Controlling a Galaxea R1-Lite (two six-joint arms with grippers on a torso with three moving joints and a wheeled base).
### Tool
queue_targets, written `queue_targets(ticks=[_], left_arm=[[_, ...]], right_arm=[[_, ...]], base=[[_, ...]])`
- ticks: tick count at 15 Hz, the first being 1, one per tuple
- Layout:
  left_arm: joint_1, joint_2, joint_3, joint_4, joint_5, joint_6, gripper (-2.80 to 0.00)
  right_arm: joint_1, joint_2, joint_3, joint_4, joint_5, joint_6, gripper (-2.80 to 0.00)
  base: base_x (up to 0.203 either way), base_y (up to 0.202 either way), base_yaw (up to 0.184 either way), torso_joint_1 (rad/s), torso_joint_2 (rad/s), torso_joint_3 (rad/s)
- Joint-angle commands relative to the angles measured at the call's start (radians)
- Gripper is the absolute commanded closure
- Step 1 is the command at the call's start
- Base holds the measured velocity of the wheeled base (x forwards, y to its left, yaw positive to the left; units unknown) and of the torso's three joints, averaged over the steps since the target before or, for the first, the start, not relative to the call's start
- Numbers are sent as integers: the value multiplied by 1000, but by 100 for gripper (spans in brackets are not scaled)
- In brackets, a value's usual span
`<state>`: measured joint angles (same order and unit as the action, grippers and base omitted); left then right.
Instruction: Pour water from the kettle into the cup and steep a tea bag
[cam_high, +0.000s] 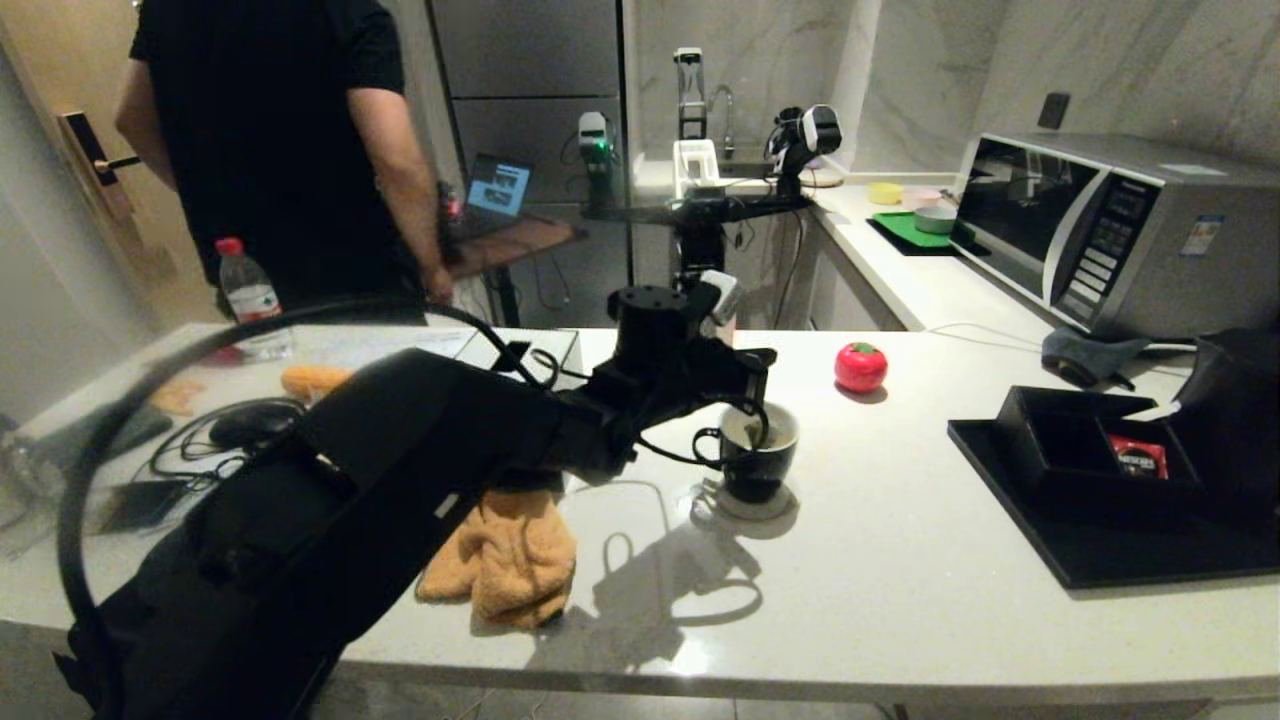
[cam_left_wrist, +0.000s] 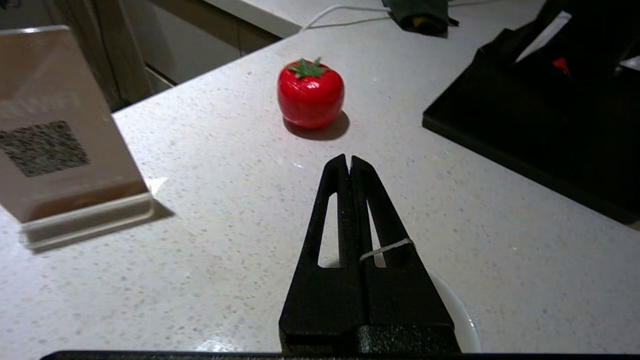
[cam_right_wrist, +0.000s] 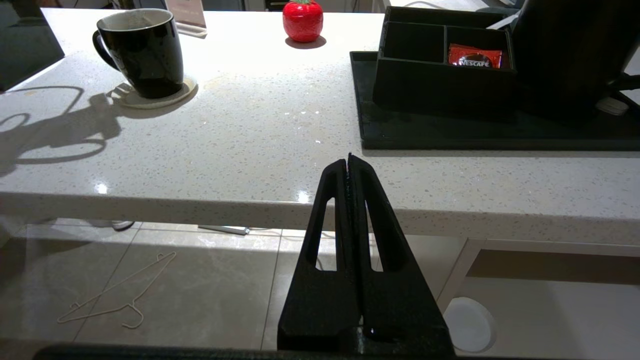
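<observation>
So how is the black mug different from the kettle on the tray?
The cup is far smaller than the kettle. The cup stands on a pale round coaster on the bare counter, while the kettle sits on the black tray beside the compartmented box. The cup shows a white inside and a small ear handle; the kettle's body is black all over where it shows. Both are black and upright.

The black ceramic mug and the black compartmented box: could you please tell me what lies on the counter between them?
A red tomato, a little further back; otherwise, in the right wrist view, only bare speckled white counter separates the black ceramic mug from the black compartmented box on its tray.
</observation>
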<state>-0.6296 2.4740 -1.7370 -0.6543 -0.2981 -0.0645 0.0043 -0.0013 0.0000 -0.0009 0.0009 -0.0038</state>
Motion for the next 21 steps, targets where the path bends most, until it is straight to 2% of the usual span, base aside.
queue_targets(ticks=[1, 11, 21], left_arm=[[-12, 14, 1, -4, -3, -1, 0], [-68, 74, 1, -44, -10, -1, 0], [-36, -38, -4, -31, -4, 14, 0]], right_arm=[[0, 1, 0, -1, 1, -1, 0], [0, 1, 0, 0, 1, -1, 0], [0, 1, 0, -1, 1, -1, 0]], base=[[0, 0, 0, 0, 0, 0], [0, 0, 0, 0, 0, 0], [0, 0, 0, 0, 0, 0]])
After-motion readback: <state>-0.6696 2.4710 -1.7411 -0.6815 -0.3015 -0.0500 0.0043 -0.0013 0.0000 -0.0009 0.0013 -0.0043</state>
